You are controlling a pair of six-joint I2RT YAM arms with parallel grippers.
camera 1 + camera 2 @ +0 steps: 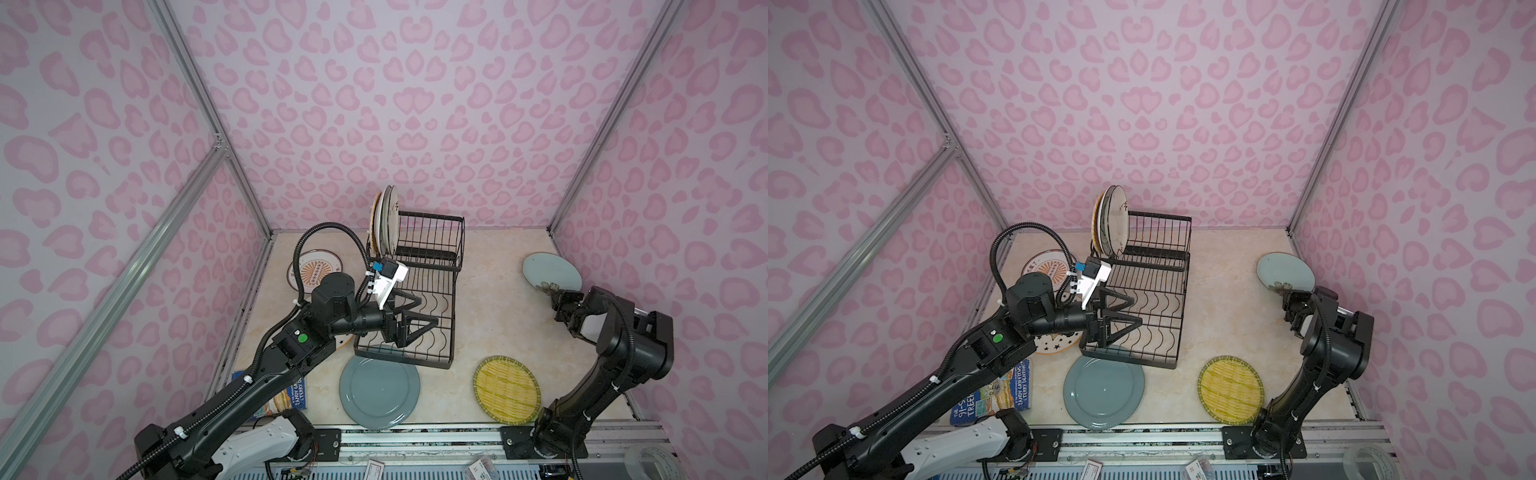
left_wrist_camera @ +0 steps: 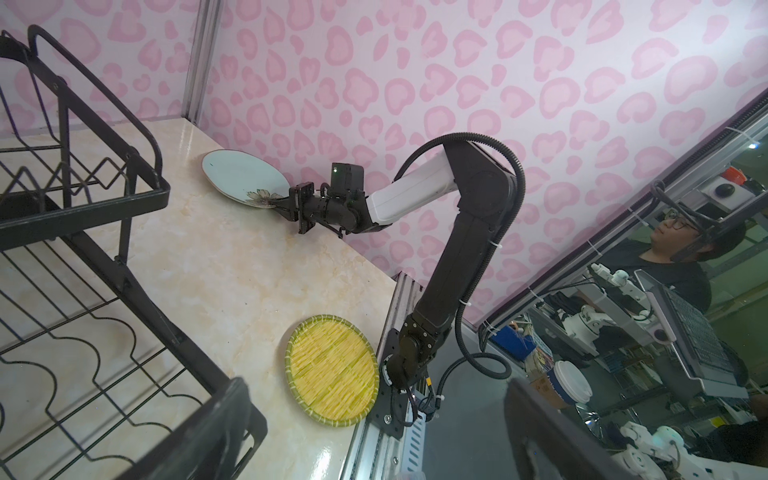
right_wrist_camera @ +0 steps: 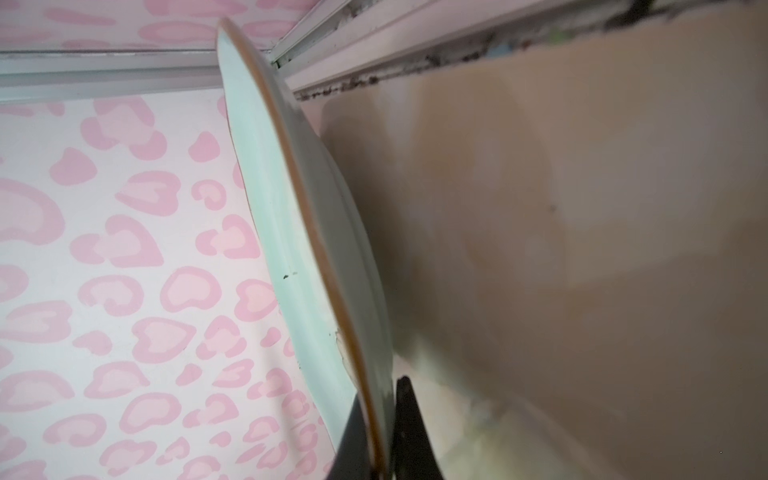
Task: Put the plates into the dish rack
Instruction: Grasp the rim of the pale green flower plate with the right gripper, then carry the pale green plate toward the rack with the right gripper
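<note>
In a top view, the right gripper pinches the flowered rim of a pale blue plate at the table's far right. The left gripper — fingers spread — hangs over the rack.
Right wrist view: the plate is edge-on and brown-rimmed — clamped between the fingers.

Pink heart-print walls enclose a beige marble tabletop.
</note>
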